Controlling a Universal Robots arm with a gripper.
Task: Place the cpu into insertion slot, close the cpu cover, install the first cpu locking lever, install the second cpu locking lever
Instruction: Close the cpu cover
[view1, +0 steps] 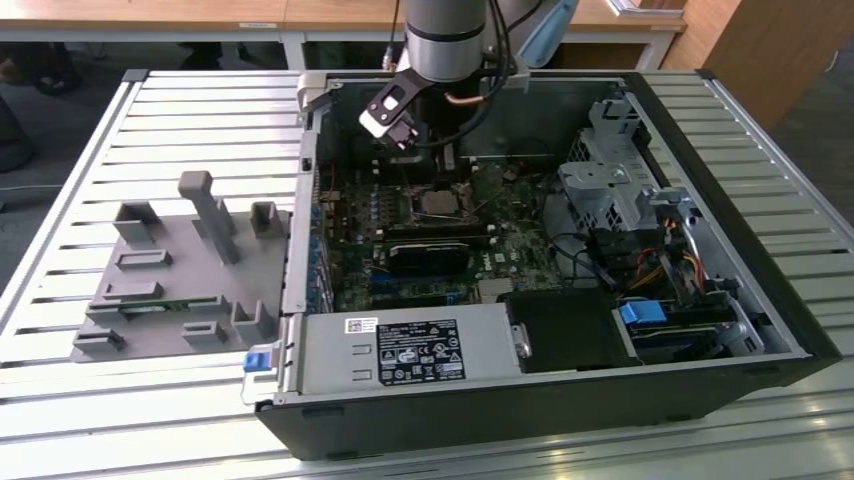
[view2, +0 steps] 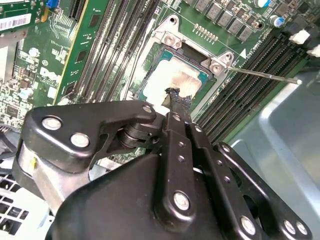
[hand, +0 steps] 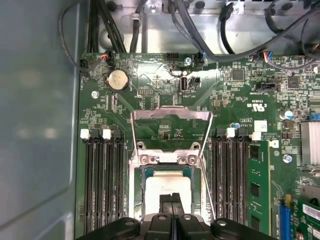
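Nearest, in both wrist views: noted the end effector closed tight, gripping nothing, with its tip at or just above the near edge of the cpu. Cannot tell for certain whether touching.

Found the cpu lying flat and square inside the insertion slot, pale top up, with no corner visibly riding on the silvery rim.

Just beyond, saw the cpu cover swung open on its hinge, away from the slot, with green board showing through its window.

Spotted one thin locking lever unlatched, slanting out over the memory slots beside the socket.

Farther out, logged the motherboard inside the open computer case, laid on its side on the slatted worktop, with a grey fixture just beside it at the exterior view's left.

Judged step: placing as good as done, cover closing not yet begun, neither lever installed.

Judged need for the cover:
- a closed tip set behind the raised far bar
- a gentle push down toward the cpu, without dragging across the chip
- a clear path past the loose lever

Risk, as a guess: nudging the seated cpu out of place when lifting away.
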